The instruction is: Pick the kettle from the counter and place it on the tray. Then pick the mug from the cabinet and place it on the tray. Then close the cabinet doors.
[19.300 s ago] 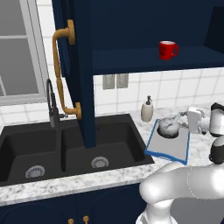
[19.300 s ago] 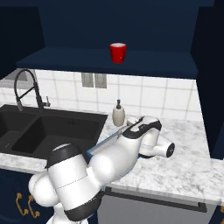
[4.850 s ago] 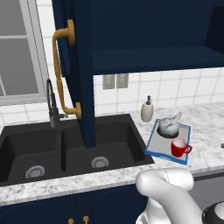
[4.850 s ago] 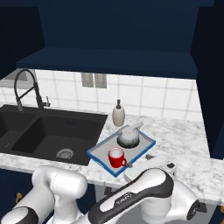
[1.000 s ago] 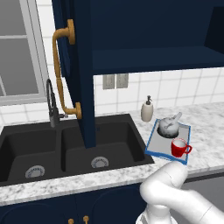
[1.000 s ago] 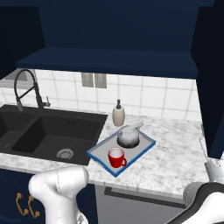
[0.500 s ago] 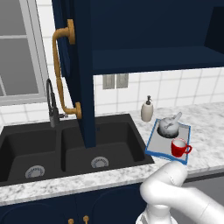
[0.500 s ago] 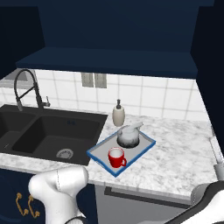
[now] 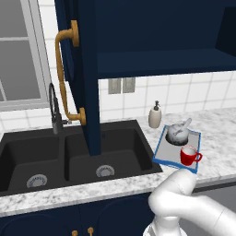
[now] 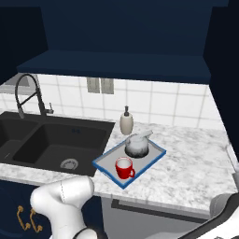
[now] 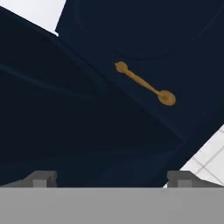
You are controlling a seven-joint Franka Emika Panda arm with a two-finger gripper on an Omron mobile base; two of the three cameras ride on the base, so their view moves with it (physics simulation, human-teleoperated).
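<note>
The silvery kettle and the red mug both stand on the blue-rimmed tray, on the marble counter right of the sink. The navy upper cabinet stands open; its left door with a brass handle swings out over the sink. In the hand view my gripper is open with nothing between its fingertips. It faces a navy cabinet door with a gold handle.
A black double sink with a dark faucet lies left of the tray. A beige soap dispenser stands behind it against the tiled wall. A window is at far left.
In the right base view the hand at the right edge has slid out of the picture, leaving a bit of arm at the bottom right. Kettle, mug and tray have not moved.
</note>
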